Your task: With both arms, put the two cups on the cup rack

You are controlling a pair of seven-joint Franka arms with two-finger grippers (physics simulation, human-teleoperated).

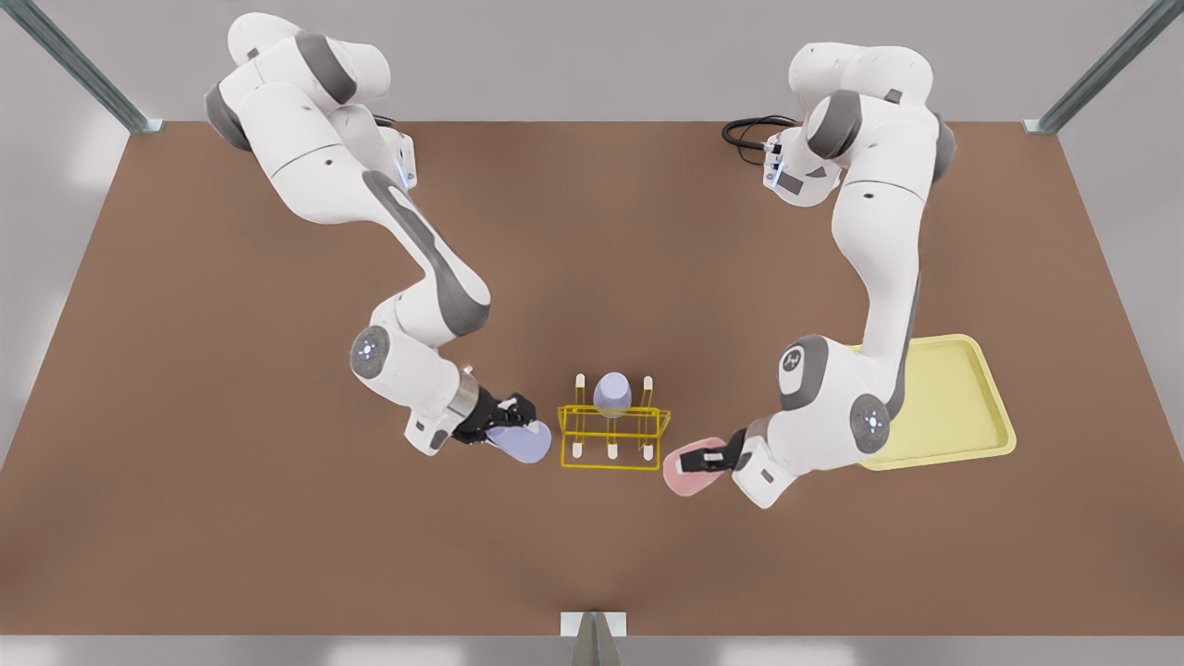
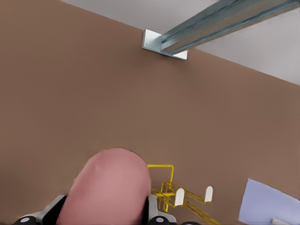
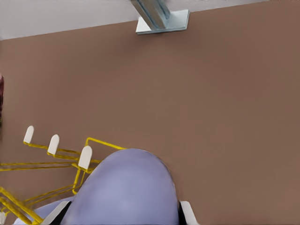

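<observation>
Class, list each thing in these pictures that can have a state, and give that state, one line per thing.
Pink cup: held tilted by the left gripper, beside the rack.
Lavender cup: held tilted by the right gripper, beside the rack.
Greyish cup: upside down on the rack.
Rack: five pegs free.
Tray: flat on the table.

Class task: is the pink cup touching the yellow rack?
Apart. In the front view, brown table shows between the pink cup, held by the left gripper, and the yellow rack.

You see the cup rack mid-tabletop, a cup on it, tray at the front view's right.
</observation>
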